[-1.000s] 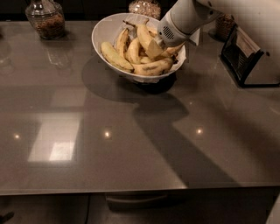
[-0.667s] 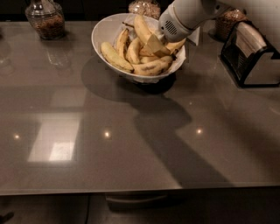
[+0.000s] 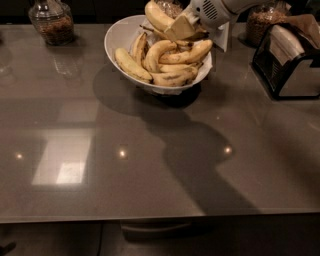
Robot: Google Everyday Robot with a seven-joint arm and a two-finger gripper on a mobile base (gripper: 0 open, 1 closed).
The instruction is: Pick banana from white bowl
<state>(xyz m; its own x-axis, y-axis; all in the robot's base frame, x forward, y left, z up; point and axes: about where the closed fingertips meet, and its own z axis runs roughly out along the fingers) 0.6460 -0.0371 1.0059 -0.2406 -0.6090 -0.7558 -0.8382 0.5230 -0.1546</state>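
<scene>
The white bowl (image 3: 120,42) stands at the back middle of the grey table and holds several yellow bananas. My gripper (image 3: 181,27) hangs over the bowl's right half, shut on the banana (image 3: 156,15), a thick arched yellow one. The banana is lifted above the pile, and its upper end reaches the top edge of the view. The white arm comes in from the upper right and hides the bowl's far right rim.
A glass jar of brown contents (image 3: 51,21) stands at the back left. Another jar (image 3: 263,21) and a black napkin holder (image 3: 291,61) stand at the back right. The arm's shadow falls across the table's middle.
The gripper has risen from inside the bowl, carrying the banana up out of the pile. The camera has not moved.
</scene>
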